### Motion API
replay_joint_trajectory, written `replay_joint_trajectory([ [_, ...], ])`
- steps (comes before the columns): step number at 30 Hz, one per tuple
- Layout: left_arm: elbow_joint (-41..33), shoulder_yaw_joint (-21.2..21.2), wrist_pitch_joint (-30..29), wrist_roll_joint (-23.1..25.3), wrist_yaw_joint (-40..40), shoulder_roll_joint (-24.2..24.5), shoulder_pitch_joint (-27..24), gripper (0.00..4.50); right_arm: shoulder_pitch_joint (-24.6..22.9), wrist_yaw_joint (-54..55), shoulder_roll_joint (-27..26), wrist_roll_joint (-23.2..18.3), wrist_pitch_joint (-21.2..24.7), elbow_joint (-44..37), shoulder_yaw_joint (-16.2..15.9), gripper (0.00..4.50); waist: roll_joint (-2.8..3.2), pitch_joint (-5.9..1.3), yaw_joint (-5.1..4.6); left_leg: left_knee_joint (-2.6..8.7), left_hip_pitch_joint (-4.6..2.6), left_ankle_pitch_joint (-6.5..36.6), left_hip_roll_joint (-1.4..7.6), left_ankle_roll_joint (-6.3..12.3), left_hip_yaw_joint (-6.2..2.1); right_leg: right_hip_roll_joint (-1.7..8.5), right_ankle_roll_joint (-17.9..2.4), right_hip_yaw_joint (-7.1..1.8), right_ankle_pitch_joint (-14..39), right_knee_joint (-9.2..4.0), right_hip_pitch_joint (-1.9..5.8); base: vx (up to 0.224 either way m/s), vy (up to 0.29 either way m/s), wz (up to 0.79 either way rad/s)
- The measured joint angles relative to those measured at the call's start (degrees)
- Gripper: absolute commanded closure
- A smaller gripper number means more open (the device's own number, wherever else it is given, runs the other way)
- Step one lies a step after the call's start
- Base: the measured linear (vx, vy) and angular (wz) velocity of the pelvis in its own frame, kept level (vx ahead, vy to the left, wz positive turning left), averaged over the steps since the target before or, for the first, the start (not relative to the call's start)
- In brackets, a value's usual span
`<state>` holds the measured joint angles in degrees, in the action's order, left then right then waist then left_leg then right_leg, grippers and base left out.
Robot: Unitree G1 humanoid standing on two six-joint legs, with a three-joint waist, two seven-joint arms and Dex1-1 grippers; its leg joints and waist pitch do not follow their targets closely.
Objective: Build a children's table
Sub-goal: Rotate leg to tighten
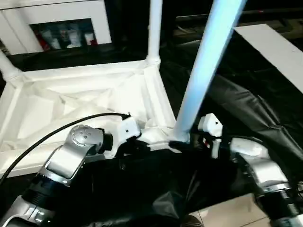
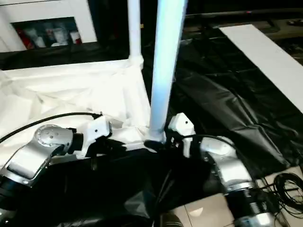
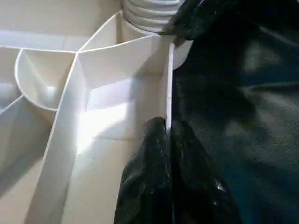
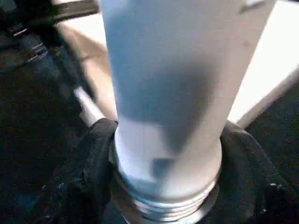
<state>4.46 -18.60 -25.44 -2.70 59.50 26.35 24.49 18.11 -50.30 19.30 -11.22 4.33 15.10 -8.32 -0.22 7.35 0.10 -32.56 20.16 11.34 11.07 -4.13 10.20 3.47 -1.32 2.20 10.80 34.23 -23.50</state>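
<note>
White tabletop (image 1: 42, 109): 1 | legs: 3 | left pincer (image 3: 166, 140) grips rim | right pincer (image 4: 163, 186) grips leg (image 1: 203, 71)

Near leg (image 1: 203, 71) blocks corner socket; black sheet (image 1: 246, 113) rightward free.

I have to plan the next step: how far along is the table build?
Done: two legs already stand in the upturned tabletop's far corners, far-right leg and far-left leg. In hand: the right hand grips the near-right leg at its threaded base over that corner, while the left hand pinches the tabletop's rim. Left: seating this leg; the fourth corner isn't visible.
</note>
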Motion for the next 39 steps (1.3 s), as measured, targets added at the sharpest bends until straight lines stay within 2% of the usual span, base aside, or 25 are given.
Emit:
replay_joint_trajectory([
  [3, 2.7, 0.4, -1.2, 1.9, -5.9, -4.2, 2.0, 4.5, 1.3, 9.7, -4.2, 1.7, 0.6, 3.0, 1.8, 1.8, 0.14, -0.09, -0.26, -0.09, -0.18, 0.1, -0.07, -0.3, 0.0, 0.03, -0.2, -0.08, -0.1, -0.07, 0.21, 0.0, 0.0, 0.0],
  [6, 7.6, 0.9, -2.4, 3.9, -13.7, -10.3, 4.9, 4.5, 4.8, 24.1, -10.3, 4.8, 3.3, 6.4, 4.0, 1.8, 0.39, -0.32, -0.56, -0.11, -0.2, 0.1, -0.2, -0.36, -0.01, 0.08, 0.0, -0.18, 0.0, -0.18, 0.27, 0.0, 0.0, 0.0],
  [11, 11.4, 0.6, -2.8, 5.1, -18.5, -13.9, 6.9, 4.5, 6.5, 35.0, -14.7, 7.5, 4.4, 8.2, 4.7, 1.8, 0.47, -0.57, -0.53, -0.07, -0.18, 0.1, -0.21, -0.37, -0.11, 0.09, 0.1, -0.12, 0.0, -0.22, 0.33, 0.0, 0.0, 0.0],
  [16, 12.4, 0.0, -1.7, 5.6, -18.5, -13.9, 7.5, 4.5, 6.2, 35.1, -15.1, 7.8, 2.7, 8.6, 5.4, 1.8, 0.46, -0.58, -0.44, 0.02, -0.1, 0.1, -0.23, -0.37, -0.17, 0.09, 0.2, -0.09, 0.1, -0.31, 0.32, 0.0, 0.0, 0.0],
  [17, 12.4, -0.1, -1.5, 5.7, -18.4, -13.8, 7.5, 4.5, 6.0, 34.8, -15.1, 7.6, 2.3, 8.6, 5.6, 1.45, 0.47, -0.58, -0.4, 0.05, -0.08, 0.1, -0.24, -0.37, -0.17, 0.09, 0.2, -0.1, 0.1, -0.32, 0.3, 0.0, 0.0, 0.0],
  [18, 12.3, -0.3, -1.2, 5.9, -18.3, -13.7, 7.6, 4.5, 5.9, 34.7, -15.2, 7.2, 2.1, 8.6, 5.8, 1.45, 0.47, -0.58, -0.37, 0.09, -0.08, 0.1, -0.24, -0.37, -0.17, 0.09, 0.2, -0.09, 0.1, -0.32, 0.3, 0.0, 0.0, 0.0],
  [20, 12.2, -0.5, -0.4, 5.9, -17.3, -12.9, 7.5, 4.5, 5.5, 33.9, -15.3, 6.4, 1.7, 8.3, 6.3, 1.08, 0.48, -0.58, -0.35, 0.2, -0.05, 0.1, -0.23, -0.38, -0.17, 0.09, 0.2, -0.06, 0.1, -0.33, 0.24, 0.0, 0.0, 0.0],
  [22, 11.6, -0.6, 0.5, 5.8, -15.9, -11.4, 7.2, 4.5, 4.5, 31.5, -15.0, 5.0, 1.7, 6.8, 6.4, 1.01, 0.5, -0.58, -0.24, 0.34, -0.05, 0.1, -0.18, -0.38, -0.19, 0.04, 0.2, 0.0, 0.1, -0.32, 0.21, 0.0, 0.0, 0.0],
  [26, 9.2, -1.1, 3.1, 5.1, -10.6, -6.8, 6.0, 4.5, 2.2, 22.1, -9.7, 3.0, 2.9, 2.3, 4.3, 0.58, 0.54, -0.57, -0.25, 0.67, 0.12, 0.1, -0.07, -0.25, -0.28, -0.12, 0.2, 0.12, 0.0, -0.23, -0.1, 0.0, 0.0, 0.0],
  [30, 7.5, -0.9, 4.0, 3.4, -6.2, -4.7, 5.1, 4.5, 1.0, 11.3, -0.4, 2.9, 3.0, -1.7, 1.1, 0.53, 0.63, -0.62, 0.03, 0.63, 0.31, -0.1, -0.03, -0.05, -0.3, -0.18, 0.1, 0.12, 0.2, -0.16, -0.25, 0.027, -0.001, 0.0],
  [33, 7.2, -0.9, 4.3, 2.2, -3.5, -3.6, 4.9, 4.5, 0.2, 5.5, 3.6, 2.8, 2.7, -3.4, 0.9, 0.53, 0.64, -0.61, 0.11, 0.6, 0.47, 0.0, -0.06, 0.02, -0.26, -0.15, 0.0, 0.09, 0.4, -0.2, -0.36, 0.022, 0.004, 0.0],
  [39, 5.0, -1.0, 4.4, -0.4, 3.2, 0.3, 3.4, 4.5, -0.1, -2.6, 7.3, 2.1, 2.4, -4.1, -0.8, 0.53, 0.59, -0.57, 0.13, 0.37, 0.66, 0.0, 0.01, 0.04, -0.29, -0.15, 0.0, 0.17, 0.4, -0.09, -0.48, 0.0, 0.0, 0.0],
])
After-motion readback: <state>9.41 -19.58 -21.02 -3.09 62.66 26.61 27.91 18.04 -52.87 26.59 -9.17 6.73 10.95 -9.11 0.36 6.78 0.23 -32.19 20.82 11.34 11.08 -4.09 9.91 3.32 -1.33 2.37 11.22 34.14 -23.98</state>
